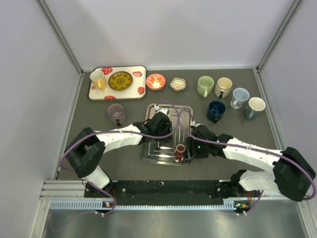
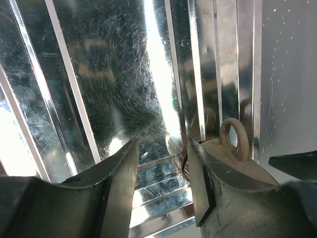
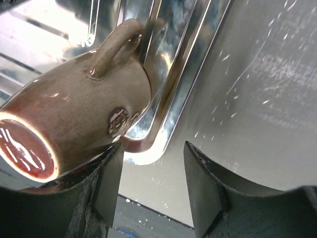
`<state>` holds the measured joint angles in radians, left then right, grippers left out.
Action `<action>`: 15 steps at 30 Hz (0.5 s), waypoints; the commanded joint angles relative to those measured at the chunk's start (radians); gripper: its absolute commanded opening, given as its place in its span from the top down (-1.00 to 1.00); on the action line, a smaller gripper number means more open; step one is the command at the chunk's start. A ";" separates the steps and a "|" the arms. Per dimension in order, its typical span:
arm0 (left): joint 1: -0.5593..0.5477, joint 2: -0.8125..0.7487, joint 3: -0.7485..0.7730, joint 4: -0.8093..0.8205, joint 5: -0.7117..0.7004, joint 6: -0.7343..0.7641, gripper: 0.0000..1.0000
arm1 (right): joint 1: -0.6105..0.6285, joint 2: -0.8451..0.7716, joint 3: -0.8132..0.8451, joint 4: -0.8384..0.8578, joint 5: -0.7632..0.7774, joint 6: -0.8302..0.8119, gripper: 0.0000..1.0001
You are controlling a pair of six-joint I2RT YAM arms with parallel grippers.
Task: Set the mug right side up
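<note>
A brown mug (image 1: 180, 151) with a red base stands at the near right corner of the metal tray (image 1: 149, 156), its opening facing down. In the right wrist view the mug (image 3: 74, 124) shows its red base at lower left and its handle at the top. My right gripper (image 3: 153, 153) is open, with its left finger right beside the mug and nothing between the jaws; in the top view it (image 1: 191, 148) sits just right of the mug. My left gripper (image 2: 163, 148) is open and empty over the tray (image 2: 99, 74), with the mug (image 2: 233, 153) just outside its right finger.
A purple cup (image 1: 116, 113) stands left of the tray. A patterned tray (image 1: 141, 72) with a yellow mug and a plate is at the back left. Two small bowls (image 1: 155, 81) and several mugs (image 1: 216, 110) stand along the back right.
</note>
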<state>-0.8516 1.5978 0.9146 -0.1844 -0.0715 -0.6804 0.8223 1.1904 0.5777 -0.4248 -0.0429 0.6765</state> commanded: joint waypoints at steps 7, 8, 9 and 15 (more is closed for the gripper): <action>-0.004 -0.029 -0.051 0.043 0.012 -0.011 0.03 | -0.049 0.095 0.102 0.132 0.055 -0.035 -0.04; -0.004 -0.029 -0.052 0.048 0.019 -0.013 0.04 | -0.054 0.107 0.108 0.139 0.049 -0.037 -0.05; -0.004 -0.030 -0.054 0.054 0.028 -0.018 0.05 | -0.055 0.118 0.125 0.141 0.048 -0.038 -0.05; -0.014 -0.064 -0.089 0.045 -0.010 -0.047 0.07 | -0.061 0.198 0.185 0.149 0.046 -0.051 -0.06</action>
<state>-0.8574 1.5906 0.8520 -0.1757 -0.0658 -0.6952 0.7723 1.3563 0.6903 -0.3363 0.0036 0.6430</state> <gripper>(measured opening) 0.468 0.526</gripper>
